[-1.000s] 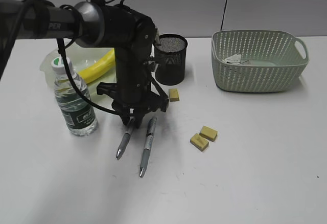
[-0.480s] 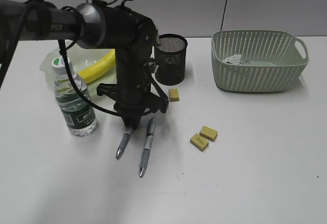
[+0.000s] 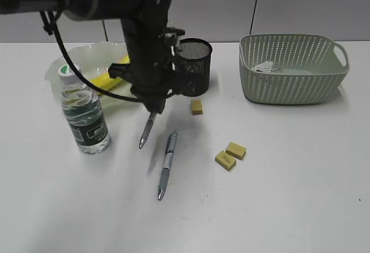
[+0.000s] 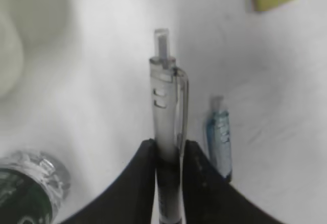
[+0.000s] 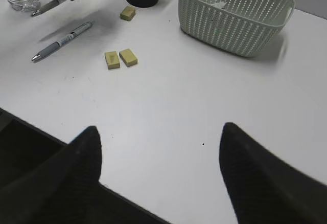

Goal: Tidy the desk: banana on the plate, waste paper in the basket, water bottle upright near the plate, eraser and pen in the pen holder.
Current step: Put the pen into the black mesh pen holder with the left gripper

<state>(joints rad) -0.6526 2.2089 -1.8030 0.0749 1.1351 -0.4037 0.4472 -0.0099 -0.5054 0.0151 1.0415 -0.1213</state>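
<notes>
My left gripper (image 4: 168, 144) is shut on a grey pen (image 4: 166, 96) and holds it above the desk, tip hanging down (image 3: 147, 130), just left of the black mesh pen holder (image 3: 193, 65). A second pen (image 3: 166, 163) lies on the desk. Three yellow erasers lie loose: one (image 3: 197, 107) by the holder, two (image 3: 230, 155) farther right. The banana (image 3: 103, 81) rests in the green plate (image 3: 81, 54). The water bottle (image 3: 85, 117) stands upright beside the plate. The waste paper (image 3: 266, 66) is in the basket (image 3: 289, 80). My right gripper (image 5: 159, 134) hovers open over bare desk.
The left arm's dark body blocks part of the plate and the pen holder's left side in the exterior view. White desk surface (image 3: 277, 195) stretches across the front and right. A grey wall runs behind the desk's far edge.
The left gripper closed on the left-hand pen and lifted it off the desk, up and back toward the pen holder. The other pen stayed where it lay.
</notes>
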